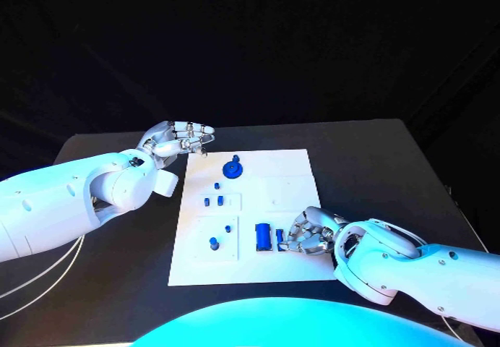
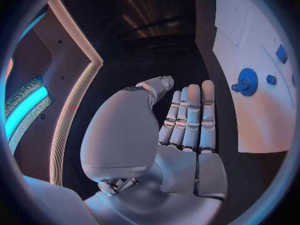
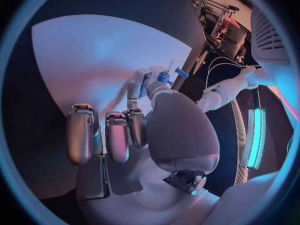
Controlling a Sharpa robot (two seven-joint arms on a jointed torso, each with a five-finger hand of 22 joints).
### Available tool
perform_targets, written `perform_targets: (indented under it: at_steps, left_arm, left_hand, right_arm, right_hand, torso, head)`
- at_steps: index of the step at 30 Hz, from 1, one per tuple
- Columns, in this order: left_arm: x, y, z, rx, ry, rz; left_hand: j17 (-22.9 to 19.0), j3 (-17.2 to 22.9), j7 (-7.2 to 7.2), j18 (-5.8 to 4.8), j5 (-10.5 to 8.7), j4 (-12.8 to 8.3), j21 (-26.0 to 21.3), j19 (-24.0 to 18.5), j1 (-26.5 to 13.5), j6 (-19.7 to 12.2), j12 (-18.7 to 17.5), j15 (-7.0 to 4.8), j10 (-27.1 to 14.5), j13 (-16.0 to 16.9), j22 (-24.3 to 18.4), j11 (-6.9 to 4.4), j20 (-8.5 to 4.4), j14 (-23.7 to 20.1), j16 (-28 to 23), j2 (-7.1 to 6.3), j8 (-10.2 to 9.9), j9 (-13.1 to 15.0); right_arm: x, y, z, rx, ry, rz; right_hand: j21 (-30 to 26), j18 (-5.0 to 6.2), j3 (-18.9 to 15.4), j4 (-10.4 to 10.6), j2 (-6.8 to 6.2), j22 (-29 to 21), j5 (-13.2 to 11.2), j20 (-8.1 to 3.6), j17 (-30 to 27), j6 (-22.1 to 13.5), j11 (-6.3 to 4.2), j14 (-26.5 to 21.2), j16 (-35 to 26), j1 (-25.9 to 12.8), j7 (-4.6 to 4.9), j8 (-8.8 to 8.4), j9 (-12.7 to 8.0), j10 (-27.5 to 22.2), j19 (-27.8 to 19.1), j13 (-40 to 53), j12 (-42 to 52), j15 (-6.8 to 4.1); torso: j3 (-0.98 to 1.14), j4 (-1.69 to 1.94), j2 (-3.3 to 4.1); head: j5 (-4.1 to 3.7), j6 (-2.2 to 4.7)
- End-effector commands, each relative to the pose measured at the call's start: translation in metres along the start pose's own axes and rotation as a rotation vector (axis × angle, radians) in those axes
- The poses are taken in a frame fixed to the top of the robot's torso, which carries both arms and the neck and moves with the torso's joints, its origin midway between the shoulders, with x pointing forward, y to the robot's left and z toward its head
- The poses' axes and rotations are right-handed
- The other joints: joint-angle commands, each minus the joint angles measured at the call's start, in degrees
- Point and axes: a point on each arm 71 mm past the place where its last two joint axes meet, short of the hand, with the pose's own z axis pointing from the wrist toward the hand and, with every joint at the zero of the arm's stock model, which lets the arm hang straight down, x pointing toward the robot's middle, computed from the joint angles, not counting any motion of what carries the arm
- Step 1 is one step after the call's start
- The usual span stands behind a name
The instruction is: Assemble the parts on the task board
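Task board (image 1: 271, 195): white plate lying flat in the middle of the black desk (image 1: 386, 166), long axis running away from the robot, far end slightly narrower in the head view.
Gear part (image 1: 233, 170): round blue toothed piece near the board's far-left corner, with a small knob just beyond it; also seen from the left wrist (image 2: 247, 81).
Small parts: two short blue pegs (image 1: 214, 201) side by side at the board's left-centre, one more (image 1: 218, 184) just beyond them, and two (image 1: 214, 244) near the close-left area.
Block part (image 1: 263, 237): blue rectangular piece on the board's near half, long axis pointing away from the robot, beside a thinner blue bar (image 1: 279, 238) lying parallel to it.
Right robot hand (image 1: 311, 233): raised over the board's near-right area, fingers curled down just beside the thin bar; whether it grasps anything cannot be told. From the right wrist, its fingertips (image 3: 145, 85) appear near small blue pieces.
Left robot hand (image 1: 179, 137): off the board's far-left corner above the desk, released, fingers straight and together, holding nothing (image 2: 187, 120).
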Motion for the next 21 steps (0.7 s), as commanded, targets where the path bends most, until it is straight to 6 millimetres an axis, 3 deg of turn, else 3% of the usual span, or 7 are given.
perform_targets:
  at_steps: [1, 15, 21]
  left_arm:
    - [0.0025, -0.0009, 0.0005, 0.006, 0.017, -0.010]
    - [0.0026, -0.0009, 0.0004, 0.006, 0.017, -0.010]
    - [0.0021, -0.0011, 0.0002, 0.008, 0.016, -0.010]
  left_hand:
    - [-0.1, 0.1, 0.18, 0.75, 0.22, 0.2, -0.3, 0.2, -0.3, -0.4, 0.3, 0.01, -0.3, -0.1, -0.1, 0.02, 0.32, -0.2, 0.0, 0.49, 0.3, 0.1]
    - [-0.1, 0.1, 0.18, 0.75, 0.22, 0.2, -0.3, 0.2, -0.3, -0.4, 0.3, 0.01, -0.3, -0.1, -0.1, 0.02, 0.32, -0.2, 0.0, 0.49, 0.3, 0.1]
    - [-0.1, 0.1, 0.17, 0.76, 0.25, 0.2, -0.3, 0.2, -0.3, -0.4, 0.3, 0.01, -0.4, -0.1, -0.1, 0.01, 0.33, -0.2, 0.1, 0.55, 0.3, 0.1]
  right_arm:
    - [0.0027, 0.0021, 0.0027, -0.016, 0.019, -0.044]
    - [0.0023, 0.0022, 0.0041, -0.015, 0.010, -0.055]
    - [-0.0051, 0.0039, -0.0010, -0.085, -0.056, -0.028]
  right_hand:
    - [-0.1, -0.82, 0.3, 0.1, -0.05, 12.1, 0.2, -0.41, 12.5, 0.0, -0.32, 5.6, 0.4, 0.4, -0.20, -0.05, -0.1, 1.8, 2.3, 8.4, 0.2, -0.40]
    - [-0.1, -0.81, 0.1, 1.4, -0.44, 12.1, 0.1, -0.40, 12.5, 0.3, -0.24, 5.6, 0.3, -0.4, -0.09, -0.06, -0.1, 1.9, 2.3, 8.4, 0.3, -0.35]
    - [-0.8, -0.70, -1.7, 2.7, -1.50, 11.9, 0.1, -0.26, 12.1, 0.1, 0.03, 5.6, 0.2, -2.7, 0.21, -0.24, -0.2, 1.5, 2.1, 7.9, -0.5, -0.15]
  torso:
    - [0.04, 0.06, 0.02]
    - [0.01, -0.04, -0.03]
    - [-0.07, -0.08, -0.08]
  head:
    - [-0.09, 0.00]
    - [-0.18, 0.01]
    - [-0.14, 0.40]
